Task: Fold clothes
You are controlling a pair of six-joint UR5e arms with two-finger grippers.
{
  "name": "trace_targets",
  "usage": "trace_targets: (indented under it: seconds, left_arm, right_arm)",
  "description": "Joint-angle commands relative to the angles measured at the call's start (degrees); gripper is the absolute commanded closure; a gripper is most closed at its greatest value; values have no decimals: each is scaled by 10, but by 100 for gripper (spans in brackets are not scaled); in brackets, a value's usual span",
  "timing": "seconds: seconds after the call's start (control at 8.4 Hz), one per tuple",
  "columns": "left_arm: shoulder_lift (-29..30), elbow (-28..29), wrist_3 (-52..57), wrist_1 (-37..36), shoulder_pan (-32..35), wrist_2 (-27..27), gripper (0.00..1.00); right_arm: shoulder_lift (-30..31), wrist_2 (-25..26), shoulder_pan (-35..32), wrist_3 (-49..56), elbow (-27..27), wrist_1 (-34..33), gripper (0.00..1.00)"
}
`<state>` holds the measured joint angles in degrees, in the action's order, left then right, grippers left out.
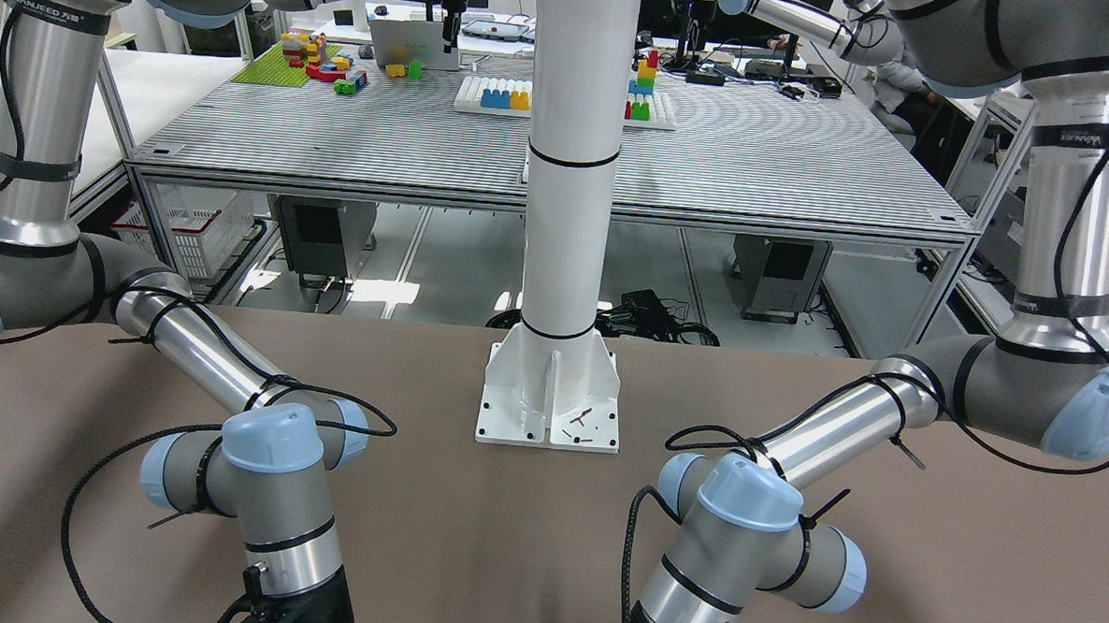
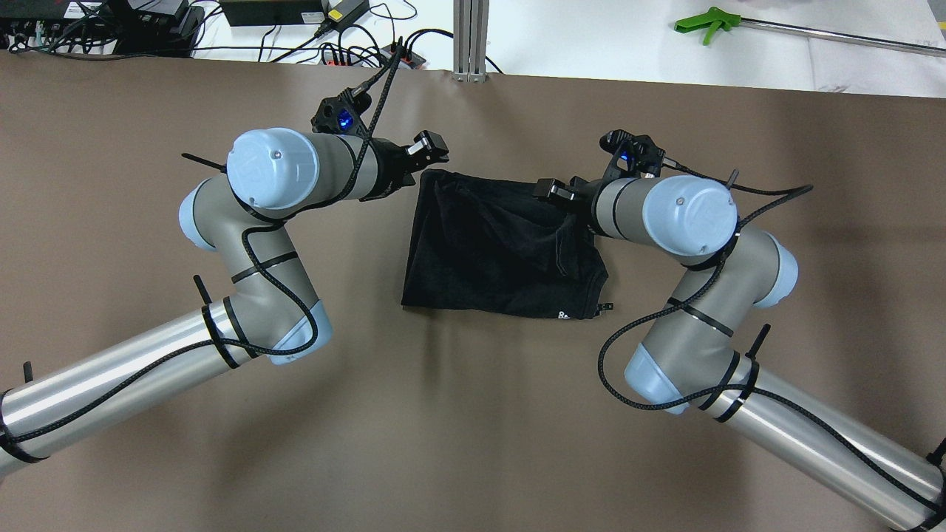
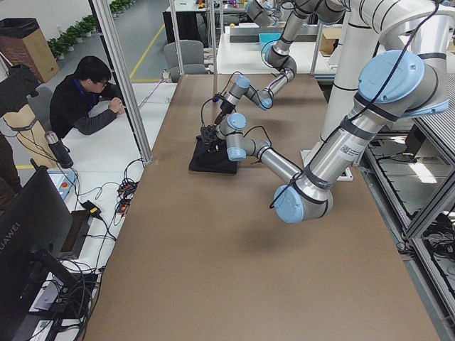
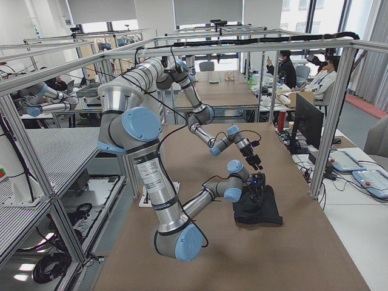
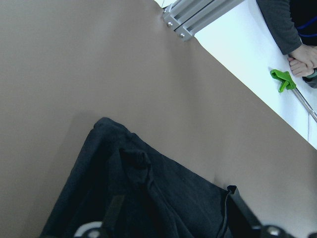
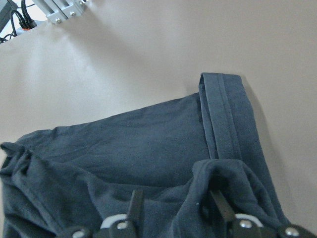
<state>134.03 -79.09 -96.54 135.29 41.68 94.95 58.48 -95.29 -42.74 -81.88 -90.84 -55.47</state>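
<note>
Clothes (image 2: 502,251) here means one black garment, lying on the brown counter (image 2: 473,414) between my two arms as a compact, roughly rectangular bundle with layers doubled over and a small pale label near its near right corner. My left fingers (image 2: 429,151) sit at the far left corner of the cloth; from my left wrist view the fabric lies between the finger tips, but they are open and only hovering over it. My right fingers (image 2: 554,192) are at the far right corner, and in my right wrist view a hump of cloth is bunched up below one fingertip (image 6: 220,206), but I am open above the cloth, not clenched on that corner. To me this looks like a fold already made, with both hands open and clear of the cloth. Any further fold would call for both sides to lift together and travel evenly, or the soft cloth will twist and the edges will not meet; a band of hem (image 6: 220,116) already lies askew at one side. No containers show on this counter.
</note>
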Motion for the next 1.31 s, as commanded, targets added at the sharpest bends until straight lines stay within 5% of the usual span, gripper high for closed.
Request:
trace_targets:
  seconds: [0.0, 0.36, 0.48, 1.19]
  left_arm:
    - [-4, -4, 11, 0, 36, 43, 6]
    - [-81, -74, 63, -1, 101, 132, 6]
    - [-96, -81, 69, -1, 118, 160, 6]
    - [-105, -80, 79, 0, 124, 167, 6]
  right_arm:
    - [7, -81, -17, -1, -36, -38, 5]
    - [19, -54, 76, -7, -173, -254, 5]
    - [19, 14, 132, -4, -167, -277, 5]
    - [-69, 92, 113, 68, 40, -224, 5]
